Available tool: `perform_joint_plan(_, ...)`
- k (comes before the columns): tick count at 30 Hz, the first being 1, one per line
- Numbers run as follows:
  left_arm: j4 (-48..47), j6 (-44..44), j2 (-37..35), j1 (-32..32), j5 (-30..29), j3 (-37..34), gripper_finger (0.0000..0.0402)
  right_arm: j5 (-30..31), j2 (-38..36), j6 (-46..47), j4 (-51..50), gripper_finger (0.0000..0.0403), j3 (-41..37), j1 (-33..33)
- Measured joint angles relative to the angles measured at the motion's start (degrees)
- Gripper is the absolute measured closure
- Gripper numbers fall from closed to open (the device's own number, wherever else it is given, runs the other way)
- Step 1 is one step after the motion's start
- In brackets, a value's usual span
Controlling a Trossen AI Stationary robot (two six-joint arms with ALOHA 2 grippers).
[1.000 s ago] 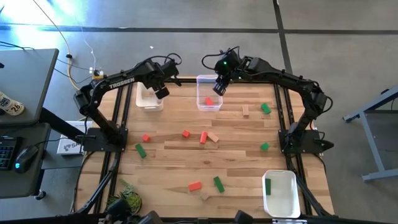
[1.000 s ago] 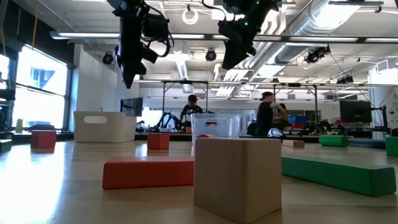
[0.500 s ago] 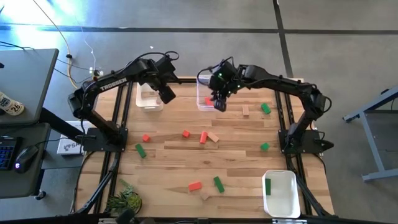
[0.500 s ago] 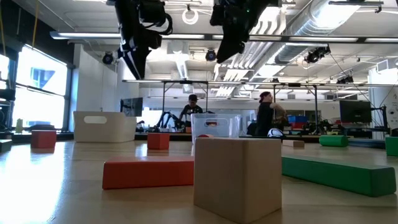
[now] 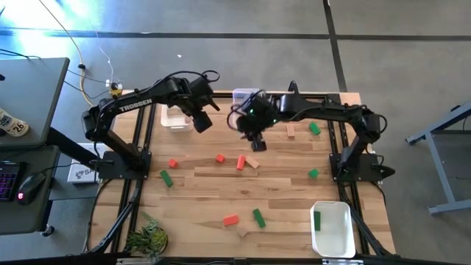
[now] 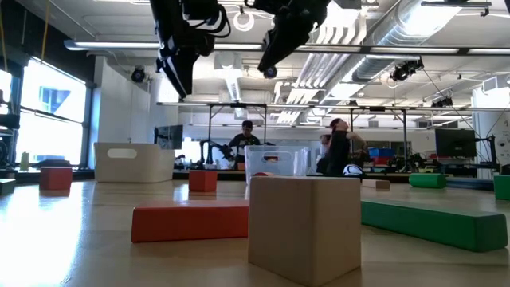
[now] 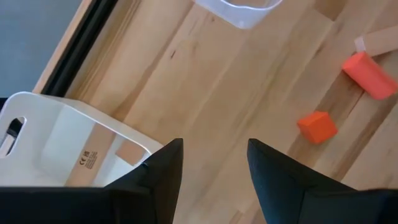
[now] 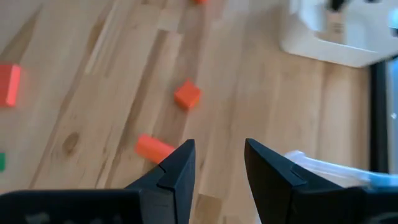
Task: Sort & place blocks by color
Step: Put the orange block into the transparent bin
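Note:
Red, green and pale wood blocks lie scattered flat on the table: a red cube, a red bar, a wood bar, another red cube, green blocks, and a red bar near the front. My left gripper hangs open high above the table beside the white bin. My right gripper hangs open high above the table, just near of the clear bin. In the wrist views, bare tabletop shows between the fingers of my left gripper and my right gripper.
The far white bin holds a wood block. A second white bin at the near right holds a green bar. A wood block and a green one lie at the far right. People stand beyond the table.
My right gripper has swung from above the clear bin toward the near edge and a little left, rolling as it went. My left gripper has moved from over the far white bin toward the table's middle and turned. Both stay open. No block has moved.

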Motion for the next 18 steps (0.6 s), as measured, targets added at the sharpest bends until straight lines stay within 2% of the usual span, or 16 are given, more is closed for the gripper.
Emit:
perform_joint_plan(6,-0.5,0.0,0.0,-1.0,0.0,0.0,0.0234,5.0,2.9,-3.7,0.0,0.0276,0.0,5.0)
perform_joint_plan(18,-0.5,-5.8,0.0,-1.0,5.9,0.0,0.0234,3.5,8.7,-13.6,0.8,0.0276,0.0,9.1)
